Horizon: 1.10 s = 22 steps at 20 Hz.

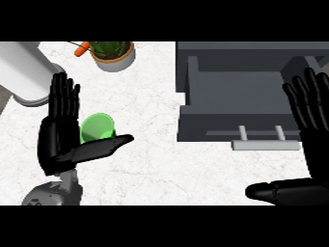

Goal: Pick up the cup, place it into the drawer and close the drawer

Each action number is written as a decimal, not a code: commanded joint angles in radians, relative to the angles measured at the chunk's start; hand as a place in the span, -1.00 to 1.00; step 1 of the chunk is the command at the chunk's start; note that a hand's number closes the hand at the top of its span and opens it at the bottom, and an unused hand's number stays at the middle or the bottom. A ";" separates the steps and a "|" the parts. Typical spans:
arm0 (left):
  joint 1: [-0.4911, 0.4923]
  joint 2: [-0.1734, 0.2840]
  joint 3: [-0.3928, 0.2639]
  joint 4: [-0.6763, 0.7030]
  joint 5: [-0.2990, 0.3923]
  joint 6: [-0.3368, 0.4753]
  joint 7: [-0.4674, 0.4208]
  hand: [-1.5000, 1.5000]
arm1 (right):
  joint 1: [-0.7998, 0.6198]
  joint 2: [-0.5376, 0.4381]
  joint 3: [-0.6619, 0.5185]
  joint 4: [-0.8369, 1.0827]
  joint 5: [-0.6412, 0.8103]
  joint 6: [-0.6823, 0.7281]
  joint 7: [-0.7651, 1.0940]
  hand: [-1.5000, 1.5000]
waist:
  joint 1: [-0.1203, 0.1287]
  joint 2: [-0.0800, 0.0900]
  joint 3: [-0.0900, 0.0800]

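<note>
Counter [159,164]: white marbled top, filling the middle of the view from 12 down to 6 o'clock.
Floor: dark grey strips show past the counter edge at 9 and at 3 o'clock.
Cylinder [20,72]: big, pale grey, lying across the counter corner at 10 o'clock.
Pot [113,55]: grey, with a green plant, at 11 o'clock; a small orange thing is just beside it on its left.
Drawer [241,89]: dark grey box, pulled open, at 1 to 2 o'clock; the inside is visible from above.
Handle [265,144]: light grey bar on two short posts, on the drawer front, facing 6 o'clock.
Cup [97,128]: green, on the counter at 9 o'clock, well apart from the drawer, which is at 3 o'clock from it.
Left hand [60,135]: open, fingers straight and pointing to 12 o'clock, thumb spread out to 3 o'clock. The cup sits between the fingers and the thumb; the thumb covers its lower edge. I cannot tell if the hand touches it. The fingers are not curled round it.
Right hand [316,130]: open, fingers straight towards 12 o'clock, thumb pointing to 9 o'clock at the bottom. It is at 4 o'clock, over the right end of the drawer front, and holds nothing.
</note>
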 commanded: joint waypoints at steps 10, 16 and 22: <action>-0.009 0.035 0.145 0.215 0.078 -0.052 -0.106 -1.00 | -0.036 -0.006 -0.008 -0.011 0.004 0.000 0.025 -1.00 | -0.001 0.001 0.000; 0.053 -0.006 0.073 0.357 0.084 -0.033 -0.297 -1.00 | -0.049 -0.015 -0.026 -0.024 -0.024 -0.001 0.083 -1.00 | -0.001 0.000 0.000; -0.009 0.031 0.210 0.586 0.139 -0.170 -0.417 -1.00 | -0.025 -0.022 -0.046 0.018 -0.039 0.039 0.005 -1.00 | -0.003 0.001 0.000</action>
